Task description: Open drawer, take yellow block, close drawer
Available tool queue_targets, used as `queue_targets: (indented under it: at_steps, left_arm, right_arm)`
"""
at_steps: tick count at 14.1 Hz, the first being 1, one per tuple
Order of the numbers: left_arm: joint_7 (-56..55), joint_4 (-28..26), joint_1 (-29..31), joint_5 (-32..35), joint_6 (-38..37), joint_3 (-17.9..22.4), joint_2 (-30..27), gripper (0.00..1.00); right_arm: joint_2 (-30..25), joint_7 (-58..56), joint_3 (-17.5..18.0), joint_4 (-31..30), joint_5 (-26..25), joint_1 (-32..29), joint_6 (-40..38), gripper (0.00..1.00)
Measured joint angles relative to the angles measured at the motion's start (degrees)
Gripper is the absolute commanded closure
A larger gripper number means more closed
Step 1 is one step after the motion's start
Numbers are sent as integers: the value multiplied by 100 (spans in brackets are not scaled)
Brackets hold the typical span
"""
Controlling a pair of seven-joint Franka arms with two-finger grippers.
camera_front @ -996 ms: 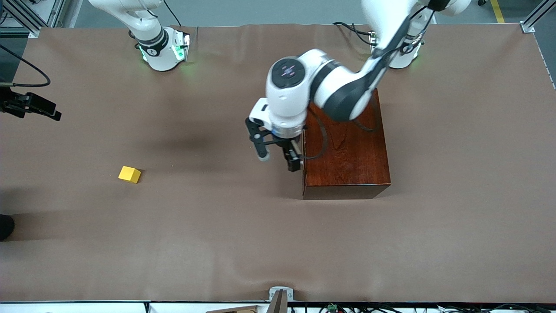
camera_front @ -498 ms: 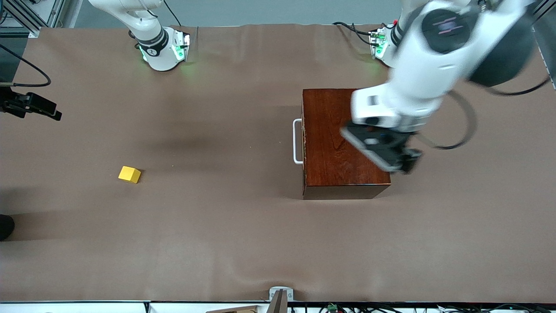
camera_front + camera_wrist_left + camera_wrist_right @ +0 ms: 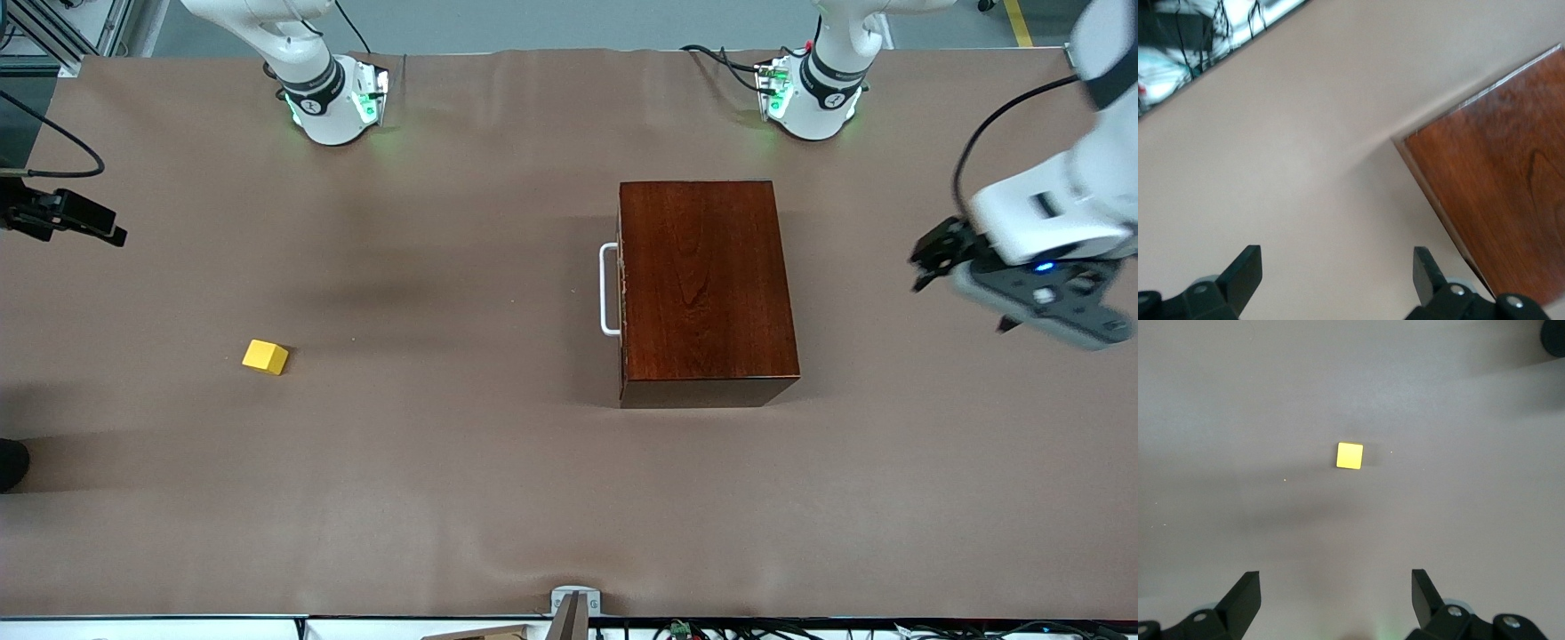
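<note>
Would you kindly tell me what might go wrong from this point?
1. The left tool, open, is over bare table at the left arm's end; a return swing might clip the wooden box.
2. The yellow block lies loose on the table; the open right tool above could nudge it.

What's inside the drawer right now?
Cannot be seen: the drawer is shut flush in the wooden box, hiding its inside. The yellow block lies out on the table.
</note>
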Motion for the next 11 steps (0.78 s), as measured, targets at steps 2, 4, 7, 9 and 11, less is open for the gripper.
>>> queue_targets:
  at_steps: [2, 4, 7, 9, 11]
  left_arm:
    - [-31, -68, 72, -30, -239, 120, -225, 0]
    - [-289, -263, 37, -36, -284, 326, -485, 0]
    - [-1492, -520, 18, -66, -286, 421, -699, 0]
    - [-2004, -719, -35, -87, -219, 420, -783, 0]
    - [-2185, -1011, -56, -198, -28, 470, -916, 0]
  right_arm:
    - [0, 0, 0, 0, 0, 0, 0, 0]
    - [0, 0, 0, 0, 0, 0, 0, 0]
    - [0, 0, 0, 0, 0, 0, 0, 0]
    - [0, 0, 0, 0, 0, 0, 0, 0]
    - [0, 0, 0, 0, 0, 0, 0, 0]
